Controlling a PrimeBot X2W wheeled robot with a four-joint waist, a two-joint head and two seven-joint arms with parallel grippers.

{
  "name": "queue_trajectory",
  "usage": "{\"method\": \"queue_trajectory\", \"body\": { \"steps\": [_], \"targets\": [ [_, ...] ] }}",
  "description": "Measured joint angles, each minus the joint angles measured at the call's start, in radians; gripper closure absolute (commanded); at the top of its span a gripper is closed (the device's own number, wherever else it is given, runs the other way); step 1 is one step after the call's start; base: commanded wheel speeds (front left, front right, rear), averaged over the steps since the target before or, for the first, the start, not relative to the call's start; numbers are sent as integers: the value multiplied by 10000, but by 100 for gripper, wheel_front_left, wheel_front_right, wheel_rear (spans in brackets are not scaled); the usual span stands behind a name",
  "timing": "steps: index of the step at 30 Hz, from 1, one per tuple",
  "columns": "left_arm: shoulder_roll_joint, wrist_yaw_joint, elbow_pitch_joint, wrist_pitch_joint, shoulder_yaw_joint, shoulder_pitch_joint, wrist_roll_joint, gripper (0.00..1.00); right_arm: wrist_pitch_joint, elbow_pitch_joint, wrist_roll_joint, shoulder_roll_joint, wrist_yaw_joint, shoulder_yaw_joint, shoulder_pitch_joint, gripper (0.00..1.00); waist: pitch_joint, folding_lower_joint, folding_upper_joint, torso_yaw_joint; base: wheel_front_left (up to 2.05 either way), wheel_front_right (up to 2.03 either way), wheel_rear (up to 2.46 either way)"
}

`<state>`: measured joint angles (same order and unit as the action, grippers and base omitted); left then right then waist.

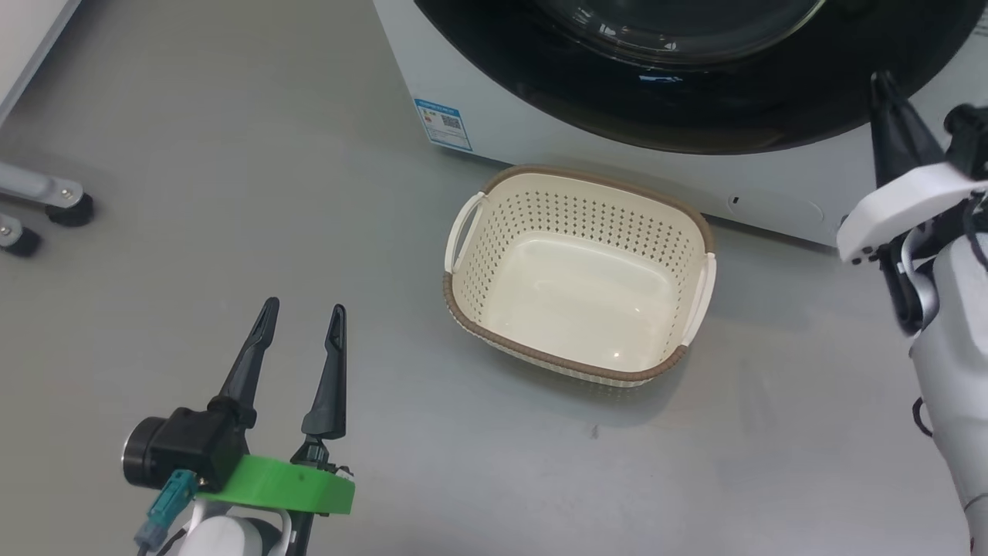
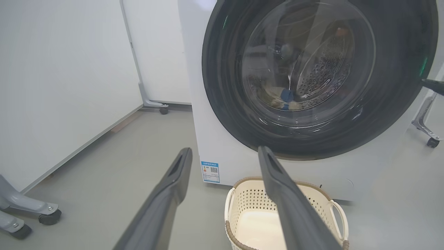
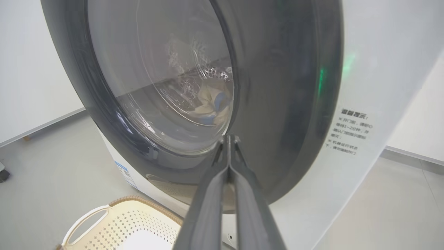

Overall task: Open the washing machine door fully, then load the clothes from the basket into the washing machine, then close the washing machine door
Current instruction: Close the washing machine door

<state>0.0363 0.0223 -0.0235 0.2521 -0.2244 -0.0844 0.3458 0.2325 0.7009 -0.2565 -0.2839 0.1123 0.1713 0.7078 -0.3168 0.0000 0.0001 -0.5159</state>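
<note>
The washing machine (image 1: pixel 494 116) stands ahead with its door (image 1: pixel 695 116) lying flat against the front. Through the door (image 2: pixel 225 86) glass, cream and blue clothes (image 2: pixel 282 99) lie in the steel drum; the right wrist view shows the clothes (image 3: pixel 211 104) too. On the floor before it, the basket (image 1: pixel 587 216) has nothing in it. My left gripper (image 1: pixel 302 309) hovers open over the floor left of the basket (image 2: pixel 249 198), fingers pointing at the machine. My right gripper (image 1: pixel 884 81) is shut on nothing, its tips at the door's (image 3: pixel 277 86) black rim on the right; whether they touch is unclear.
A blue label (image 1: pixel 442 123) marks the machine's lower left front. Wheeled stand legs (image 1: pixel 46 201) sit at the far left by white panels (image 2: pixel 52 86). Another caster leg (image 2: pixel 432 142) stands right of the machine. Bare grey floor lies around the basket.
</note>
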Motion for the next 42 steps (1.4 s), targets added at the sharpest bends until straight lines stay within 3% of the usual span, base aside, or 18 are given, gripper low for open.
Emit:
{"method": "queue_trajectory", "body": {
  "steps": [4,6,8,10,11,28,42],
  "targets": [
    [13,4,-54,0,54,20,-128,0,105,-90,-107,257,8,8,-680,99,243,0,0,311,0,0,0],
    [63,4,-92,0,123,29,-167,0,107,-192,-173,397,8,10,-955,69,372,0,0,482,0,0,0],
    [123,4,-159,0,244,48,-215,0,109,-284,-215,523,8,8,-1194,54,499,0,0,661,0,0,0],
    [153,4,-249,0,318,94,-217,0,111,-382,-291,679,8,8,-1459,5,628,0,0,856,0,0,0],
    [165,4,-267,0,355,152,-217,0,111,-418,-313,755,8,13,-1579,0,693,0,0,961,0,0,0],
    [412,102,-535,0,625,720,-207,0,196,-1858,-497,1321,-27,-286,-3382,0,1633,0,0,2627,0,0,0],
    [500,180,-715,0,784,1057,-199,0,196,-3373,-522,1672,-359,-581,-5283,0,2312,-1,0,3593,0,0,0]
  ]
}}
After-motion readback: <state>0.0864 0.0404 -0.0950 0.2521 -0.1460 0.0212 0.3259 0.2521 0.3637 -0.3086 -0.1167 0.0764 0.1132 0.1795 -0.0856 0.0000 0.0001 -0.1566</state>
